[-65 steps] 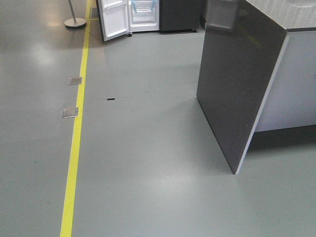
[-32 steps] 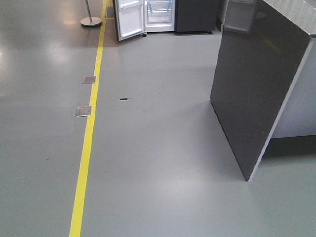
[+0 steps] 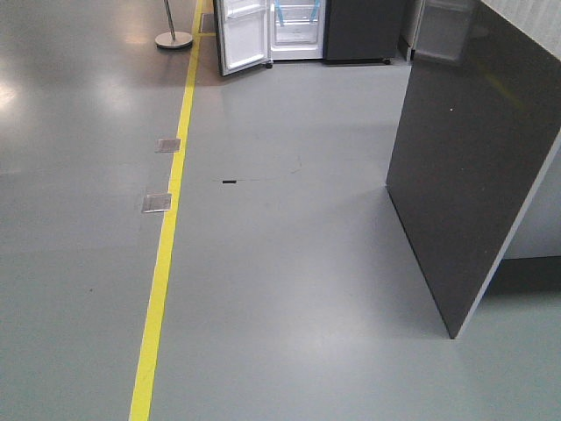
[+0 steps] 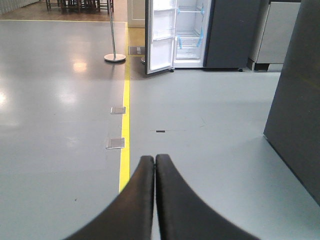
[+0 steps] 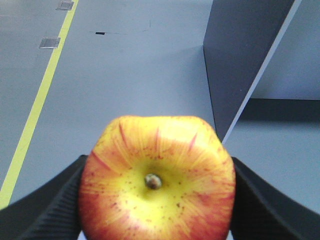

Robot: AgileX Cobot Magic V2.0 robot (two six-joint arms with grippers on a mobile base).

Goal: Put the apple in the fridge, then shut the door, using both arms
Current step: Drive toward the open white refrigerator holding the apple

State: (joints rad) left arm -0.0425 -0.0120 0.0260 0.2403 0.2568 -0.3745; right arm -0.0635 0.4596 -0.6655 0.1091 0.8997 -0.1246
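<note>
Right claw (image 5: pixel 156 210) is clamped on the apple (image 5: pixel 157 175), with one black finger (image 5: pixel 50 207) pressed on each side of it. The apple shows its yellow top with a little brown stem, and red stripes run out to its edge. It is far from the fridge (image 3: pixel 298 24), held up over the grey floor (image 3: pixel 289 289).

Left claw (image 4: pixel 155 160) has its two black fingers pressed together with nothing between them. It points toward the fridge.

The fridge stands far off at the other end of the floor. It is white inside, with shelves and bits of blue tape. The door (image 3: pixel 240 35) hangs wide open on the fridge's left as we look at it, and its white inside shows. A yellow line (image 3: pixel 166 254) runs along the floor toward the fridge and passes close to the open door. Two small metal plates (image 3: pixel 156 203) lie right beside that line, well short of the fridge. A thin silver post (image 4: pixel 112 30) on a round foot stands to the left of the fridge door, across the line. A big dark grey counter (image 3: pixel 473 158) stands on the right, much nearer to us than the fridge.
</note>
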